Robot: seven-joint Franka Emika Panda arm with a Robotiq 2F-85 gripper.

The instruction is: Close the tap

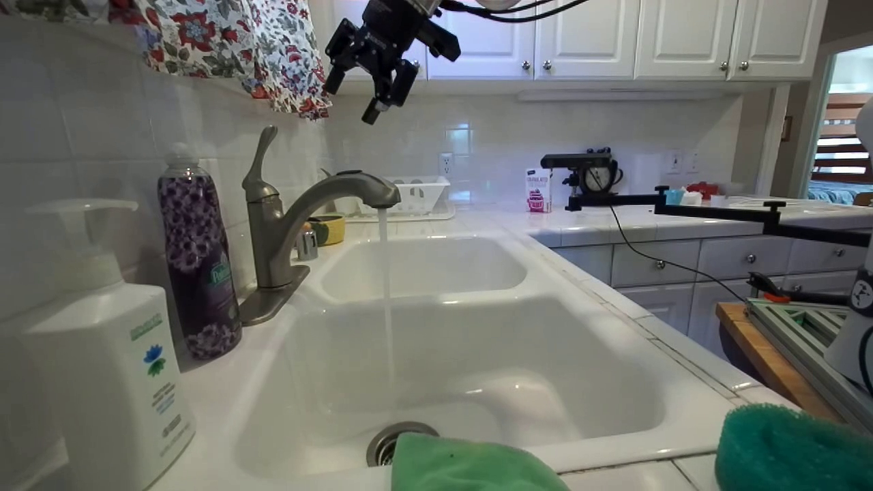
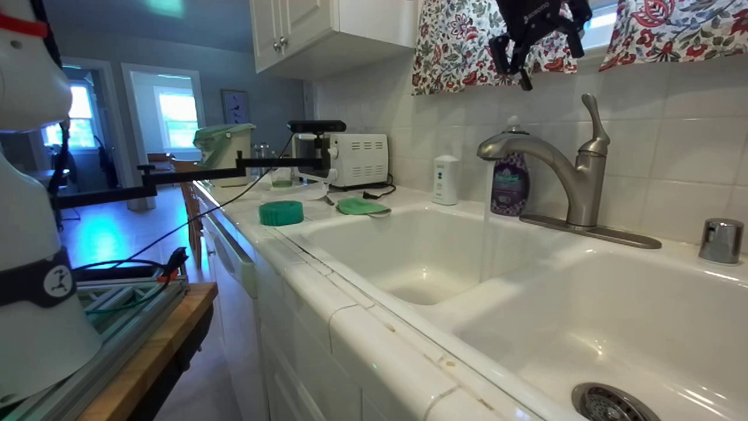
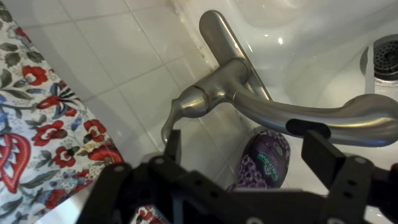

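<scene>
Approach phase, presumably: the gripper [image 3: 247, 147] (jaws wide apart, holding nothing) hangs above the running tap [image 2: 575, 181], whose upright lever [image 1: 261, 155] likely calls next for a downward push

Tap [image 1: 271, 235] brushed metal; sink [image 1: 477, 354] glossy; curtain [image 1: 290, 58] cloth

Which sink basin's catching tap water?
The soap-side basin, beside the purple Palmolive bottle: the tap runs into it, not into the other basin, nearer the dish rack.
</scene>
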